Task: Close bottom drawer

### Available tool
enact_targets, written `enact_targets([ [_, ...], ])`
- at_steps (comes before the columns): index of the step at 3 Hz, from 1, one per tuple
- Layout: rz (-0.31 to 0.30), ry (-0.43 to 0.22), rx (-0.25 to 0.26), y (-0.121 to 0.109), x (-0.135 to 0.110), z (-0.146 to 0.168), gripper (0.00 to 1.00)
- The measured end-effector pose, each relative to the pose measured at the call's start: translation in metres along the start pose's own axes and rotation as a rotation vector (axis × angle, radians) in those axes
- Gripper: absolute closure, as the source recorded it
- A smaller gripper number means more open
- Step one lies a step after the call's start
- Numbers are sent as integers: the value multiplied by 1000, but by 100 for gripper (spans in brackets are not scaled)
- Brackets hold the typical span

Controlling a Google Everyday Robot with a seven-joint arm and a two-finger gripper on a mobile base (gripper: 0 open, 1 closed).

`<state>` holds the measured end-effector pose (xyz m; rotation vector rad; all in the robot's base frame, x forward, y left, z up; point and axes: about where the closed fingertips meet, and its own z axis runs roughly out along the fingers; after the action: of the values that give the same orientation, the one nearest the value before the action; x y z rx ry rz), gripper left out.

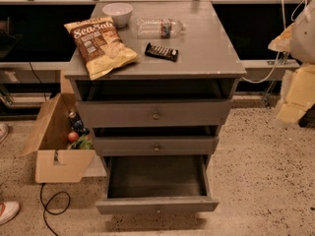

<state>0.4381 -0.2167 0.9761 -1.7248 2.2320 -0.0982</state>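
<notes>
Speckled floor up front, with a black cable (53, 208) looped at lower left and a white shoe (7, 211) at the edge. Just behind, lowest in the grey cabinet (222, 109), the bottom drawer (156, 205): pulled far out, dark inside exposed, tiny knob centred on the shallow front. Beside the cabinet at left, an open cardboard box (51, 154) holding cans and produce. Above, the middle drawer (155, 145) and top drawer (155, 114), each standing slightly out. Farther back, on the worktop (206, 53), a chip bag (101, 45) at the front left corner, a chocolate bar (161, 51), a water bottle (160, 27) on its side and a white bowl (117, 13). Off at the right edge, well apart from the drawer front, the end effector (291, 100); cannot tell whether open or closed. Likely trouble from here: skewing and jamming on the runners through an off-centre push; striking the middle drawer through too high an approach; rolling the bottle or shedding the chip bag through a hard shove jolting the cabinet.
</notes>
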Motion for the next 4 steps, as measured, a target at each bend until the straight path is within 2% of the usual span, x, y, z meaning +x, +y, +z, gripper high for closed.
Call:
enact_targets([
  [1, 0, 0, 0, 0, 0, 0, 0],
  [2, 30, -30, -37, 12, 2, 28, 0],
  [3, 122, -127, -175, 54, 0, 112, 0],
  [4, 114, -125, -179, 55, 2, 118, 0],
])
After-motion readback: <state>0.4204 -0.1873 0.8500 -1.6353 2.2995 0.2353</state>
